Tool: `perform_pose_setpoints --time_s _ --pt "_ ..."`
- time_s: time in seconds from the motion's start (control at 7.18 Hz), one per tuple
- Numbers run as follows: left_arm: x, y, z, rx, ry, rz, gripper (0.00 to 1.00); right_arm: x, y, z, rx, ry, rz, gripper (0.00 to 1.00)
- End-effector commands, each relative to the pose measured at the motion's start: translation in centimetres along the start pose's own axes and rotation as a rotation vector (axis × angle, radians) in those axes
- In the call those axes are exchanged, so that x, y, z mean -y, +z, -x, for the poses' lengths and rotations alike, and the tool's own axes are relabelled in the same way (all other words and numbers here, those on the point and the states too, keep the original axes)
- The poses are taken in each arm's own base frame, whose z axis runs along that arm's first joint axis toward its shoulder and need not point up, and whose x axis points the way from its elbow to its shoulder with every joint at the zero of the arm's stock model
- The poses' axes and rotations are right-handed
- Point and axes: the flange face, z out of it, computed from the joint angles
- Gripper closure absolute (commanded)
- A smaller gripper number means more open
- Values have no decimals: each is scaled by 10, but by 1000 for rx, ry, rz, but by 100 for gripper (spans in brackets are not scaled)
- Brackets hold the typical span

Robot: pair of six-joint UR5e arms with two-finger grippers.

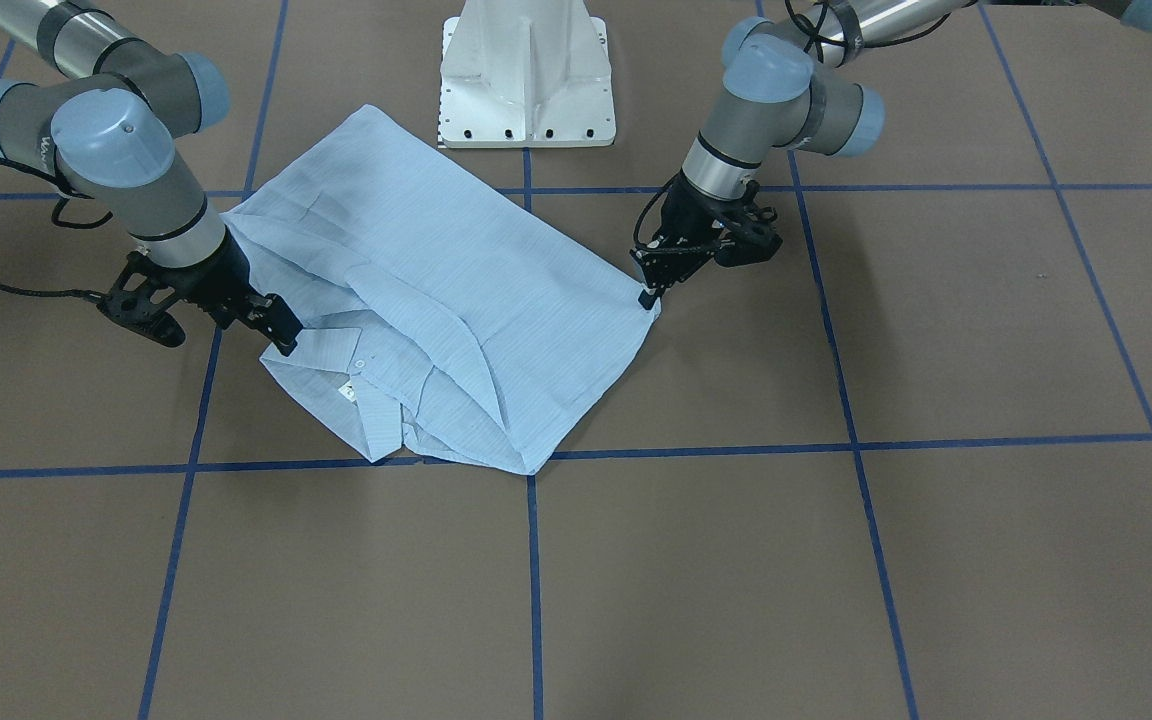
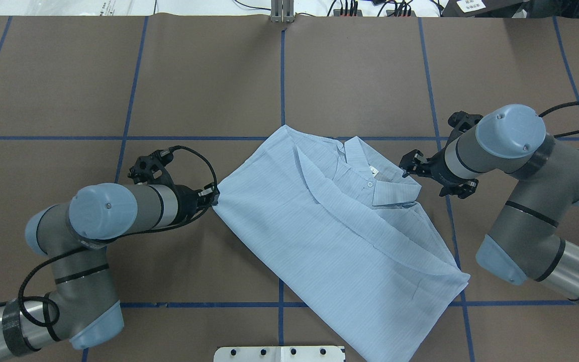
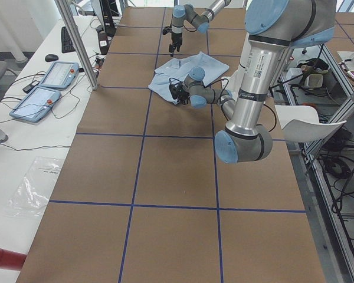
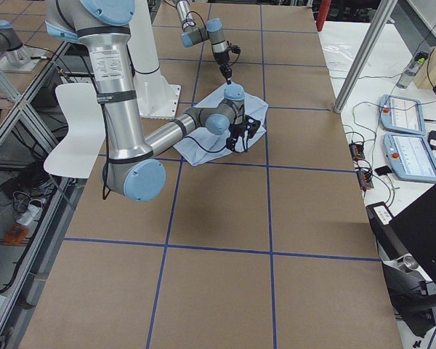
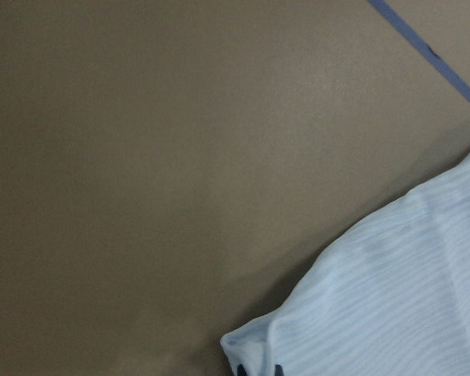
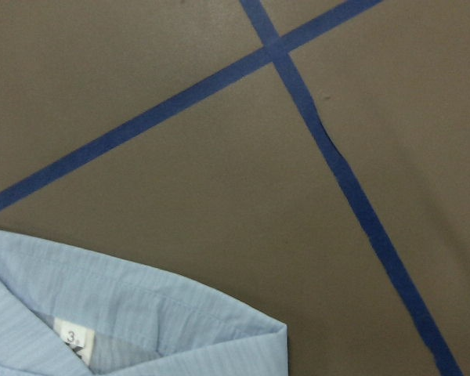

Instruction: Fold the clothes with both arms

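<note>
The light-blue striped shirt [image 1: 446,300] lies folded and flat on the brown table, set diagonally, with its collar and white neck label [image 1: 346,392] on the far side from the base. It also shows in the overhead view [image 2: 340,236]. My left gripper [image 1: 648,295] is shut on the shirt's side corner, low at the table; the left wrist view shows that corner [image 5: 258,352] between the fingertips. My right gripper [image 1: 281,335] stands open beside the collar [image 2: 390,186], at its edge and holding nothing. The right wrist view shows the collar and label [image 6: 72,337] just below.
The white pedestal base [image 1: 526,80] stands just behind the shirt. Blue tape lines [image 1: 533,560] cross the brown table cover. Two tablets [image 3: 47,85] lie on a side bench beyond the far table edge. A white chair seat [image 3: 310,121] is behind the robot.
</note>
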Motion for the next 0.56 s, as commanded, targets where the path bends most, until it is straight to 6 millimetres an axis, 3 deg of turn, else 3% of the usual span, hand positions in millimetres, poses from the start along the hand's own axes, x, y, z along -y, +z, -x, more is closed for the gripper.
perform_pose_setpoints --time_s 0.0,0.14,0.42 --pt "82 11 -28 -5 44 -115 100 0 -1 1 3 1 0 0" --pt "118 39 -54 16 46 -160 100 0 -2 3 6 3 -1 0" --pt "205 76 -87 -33 89 -248 100 -1 -5 10 17 7 -2 0"
